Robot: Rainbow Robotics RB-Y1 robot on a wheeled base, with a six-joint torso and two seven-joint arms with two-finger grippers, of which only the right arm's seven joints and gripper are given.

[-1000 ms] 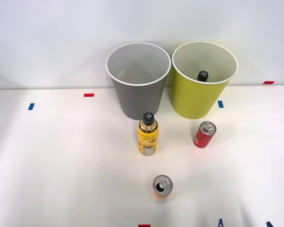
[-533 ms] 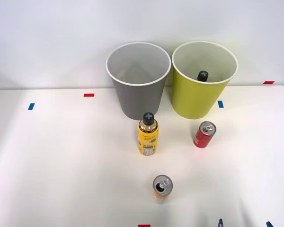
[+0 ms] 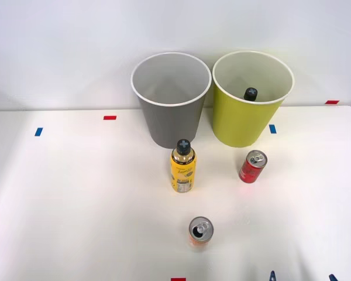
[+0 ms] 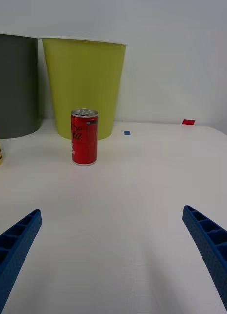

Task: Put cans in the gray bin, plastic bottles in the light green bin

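Side by side at the back of the white table stand the gray bin [image 3: 169, 126] and the light green bin [image 3: 240, 126]. A black bottle cap [image 3: 251, 93] shows inside the green one. A yellow bottle [image 3: 182, 167] with a black cap stands upright in front of the gray bin. The red can [image 3: 253, 167] stands before the green bin, and the orange can [image 3: 200, 232] is nearer the front. My right gripper [image 3: 302, 277] is at the front right edge, open, with nothing between its fingers. In the wrist view the gripper [image 4: 113, 255] faces the red can [image 4: 84, 137], well short of it, with the green bin [image 4: 84, 83] and gray bin [image 4: 15, 83] behind.
Small red tape marks [image 3: 109, 117] and blue tape marks [image 3: 38, 132] lie on the table. A white wall rises right behind the bins. The table's right edge curves away near another red mark [image 3: 331, 102].
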